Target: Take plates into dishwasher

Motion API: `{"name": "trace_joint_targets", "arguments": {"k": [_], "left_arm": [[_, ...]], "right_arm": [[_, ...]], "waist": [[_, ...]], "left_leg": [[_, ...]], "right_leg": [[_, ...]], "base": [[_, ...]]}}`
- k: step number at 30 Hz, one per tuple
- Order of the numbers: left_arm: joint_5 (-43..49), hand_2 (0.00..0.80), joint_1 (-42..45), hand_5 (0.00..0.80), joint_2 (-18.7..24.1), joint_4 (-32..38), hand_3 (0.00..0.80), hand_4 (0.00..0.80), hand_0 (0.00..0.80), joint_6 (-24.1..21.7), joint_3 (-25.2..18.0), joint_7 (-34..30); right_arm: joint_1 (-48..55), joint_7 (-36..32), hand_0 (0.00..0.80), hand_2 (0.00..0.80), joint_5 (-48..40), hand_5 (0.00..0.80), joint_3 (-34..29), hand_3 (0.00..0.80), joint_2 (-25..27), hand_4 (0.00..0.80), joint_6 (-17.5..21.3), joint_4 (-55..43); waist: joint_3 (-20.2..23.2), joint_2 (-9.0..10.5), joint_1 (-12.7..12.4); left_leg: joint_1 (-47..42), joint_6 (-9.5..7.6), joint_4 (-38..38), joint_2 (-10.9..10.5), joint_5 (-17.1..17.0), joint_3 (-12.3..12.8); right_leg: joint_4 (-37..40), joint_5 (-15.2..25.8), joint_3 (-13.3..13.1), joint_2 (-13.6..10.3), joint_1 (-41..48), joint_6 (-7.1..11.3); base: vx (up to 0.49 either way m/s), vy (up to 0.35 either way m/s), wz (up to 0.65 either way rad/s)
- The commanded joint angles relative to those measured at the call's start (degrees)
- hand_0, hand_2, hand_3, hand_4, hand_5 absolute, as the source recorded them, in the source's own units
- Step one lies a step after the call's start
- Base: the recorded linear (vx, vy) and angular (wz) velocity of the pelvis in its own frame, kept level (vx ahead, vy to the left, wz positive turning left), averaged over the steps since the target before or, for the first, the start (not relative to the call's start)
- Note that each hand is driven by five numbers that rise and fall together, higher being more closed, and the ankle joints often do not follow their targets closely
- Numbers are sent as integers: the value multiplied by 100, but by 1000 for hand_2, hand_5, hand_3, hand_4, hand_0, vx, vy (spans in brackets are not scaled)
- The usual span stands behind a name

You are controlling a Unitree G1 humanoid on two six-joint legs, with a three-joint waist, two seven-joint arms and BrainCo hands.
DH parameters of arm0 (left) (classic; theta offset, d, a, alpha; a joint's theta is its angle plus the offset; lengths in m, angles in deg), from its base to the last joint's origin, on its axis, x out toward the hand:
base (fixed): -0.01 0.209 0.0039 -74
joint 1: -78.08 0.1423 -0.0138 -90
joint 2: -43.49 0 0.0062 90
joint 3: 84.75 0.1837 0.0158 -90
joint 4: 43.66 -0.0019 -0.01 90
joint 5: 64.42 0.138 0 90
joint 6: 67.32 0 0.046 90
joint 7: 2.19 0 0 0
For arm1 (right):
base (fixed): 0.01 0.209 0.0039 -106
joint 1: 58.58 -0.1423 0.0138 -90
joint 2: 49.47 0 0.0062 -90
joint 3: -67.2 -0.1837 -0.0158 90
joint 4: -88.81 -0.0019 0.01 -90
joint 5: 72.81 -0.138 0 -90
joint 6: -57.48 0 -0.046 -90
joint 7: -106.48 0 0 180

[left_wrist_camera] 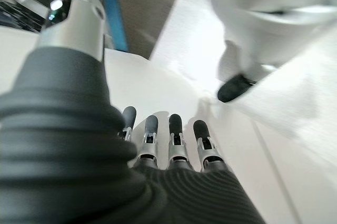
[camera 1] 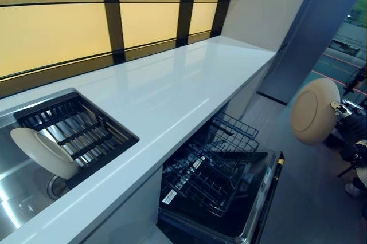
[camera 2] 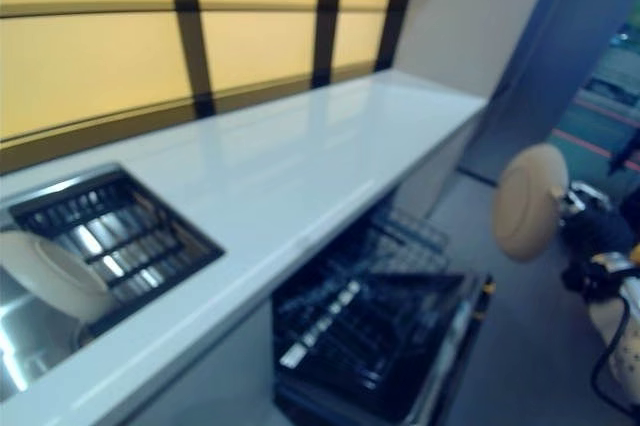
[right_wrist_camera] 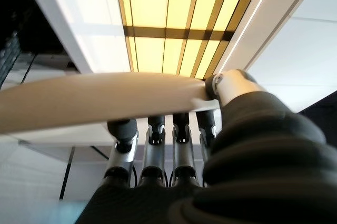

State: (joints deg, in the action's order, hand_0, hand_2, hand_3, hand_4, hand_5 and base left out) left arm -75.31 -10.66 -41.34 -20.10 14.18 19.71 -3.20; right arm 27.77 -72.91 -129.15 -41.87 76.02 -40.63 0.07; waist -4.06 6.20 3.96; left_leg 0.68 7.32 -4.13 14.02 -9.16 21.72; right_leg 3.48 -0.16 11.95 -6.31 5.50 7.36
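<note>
Fingers [right_wrist_camera: 152,148] under beige plate [camera 1: 314,111], thumb [right_wrist_camera: 224,84] on top.

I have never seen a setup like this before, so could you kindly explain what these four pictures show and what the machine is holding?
This is a humanoid robot with two hands. Two pictures come from cameras on its head, looking down at a white counter; two come from cameras on its wrists. The sink holds a dark rack with a white plate leaning on it. Below the counter, the dishwasher stands open with its basket pulled out. The right hand pinches a beige plate by its rim, off to the right. The left hand is empty, with straight fingers.
</note>
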Motion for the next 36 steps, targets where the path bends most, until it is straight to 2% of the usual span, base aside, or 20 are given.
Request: {"name": "trace_joint_targets", "arguments": {"k": [1,2,5,10,14,19,30,36], "left_arm": [[95,0,-208,0,157,-9,0,0,0,-249,-117,-33],[143,0,-167,0,25,-45,0,0,0,-304,-55,18],[159,0,-144,0,-115,-79,0,0,0,-323,-46,31],[125,0,-98,0,-184,-222,0,0,0,-480,-115,2],[143,0,-94,0,-127,-288,0,0,0,-559,-182,-16],[189,0,-150,0,-27,-270,0,0,0,-542,-258,-81],[178,0,-290,0,32,-152,0,0,0,-369,-234,-99],[222,0,-234,0,28,-143,0,0,0,-331,-328,-102]], "right_arm": [[-608,-302,800,800,568,800,146,800,289,800,194,-337],[-661,-404,800,800,970,800,277,800,302,800,97,-433],[-762,-536,800,800,1393,800,517,800,324,800,-41,-573],[-702,-1081,800,800,2020,800,729,800,496,800,-319,-888],[-540,-1545,800,800,2548,800,823,800,651,800,-308,-1065],[-284,-2067,800,800,2884,800,919,800,747,800,-479,-1255],[-312,-2349,800,800,3425,800,1455,800,412,800,-738,-1182],[-239,-2611,800,800,3428,800,1567,800,297,800,-898,-1095]], "waist": [[-64,167,-214],[-98,129,-233],[-135,77,-256],[-158,18,-252],[-144,3,-259],[-142,35,-279],[-278,105,-345],[-306,83,-338]], "left_leg": [[258,-290,140,-383,168,244],[352,-213,141,-315,64,207],[466,-124,119,-253,-67,189],[543,-58,113,-217,-160,169],[547,-45,110,-224,-167,94],[546,-45,95,-249,-168,-10],[544,-64,92,-268,-176,-114],[513,-55,79,-279,-180,-75]], "right_leg": [[-376,49,-90,-131,220,20],[-319,-18,-99,-39,253,-71],[-239,-64,-77,35,285,-152],[-200,-108,-20,85,280,-241],[-236,-123,57,87,242,-252],[-271,-131,110,100,219,-258],[-320,-126,108,179,200,-272],[-290,-118,94,181,232,-249]], "base": [[-79,-60,7],[-107,-57,11],[-74,-6,9],[-22,27,9],[2,14,5],[-3,-10,8],[-26,-22,7],[-5,1,0]]}}
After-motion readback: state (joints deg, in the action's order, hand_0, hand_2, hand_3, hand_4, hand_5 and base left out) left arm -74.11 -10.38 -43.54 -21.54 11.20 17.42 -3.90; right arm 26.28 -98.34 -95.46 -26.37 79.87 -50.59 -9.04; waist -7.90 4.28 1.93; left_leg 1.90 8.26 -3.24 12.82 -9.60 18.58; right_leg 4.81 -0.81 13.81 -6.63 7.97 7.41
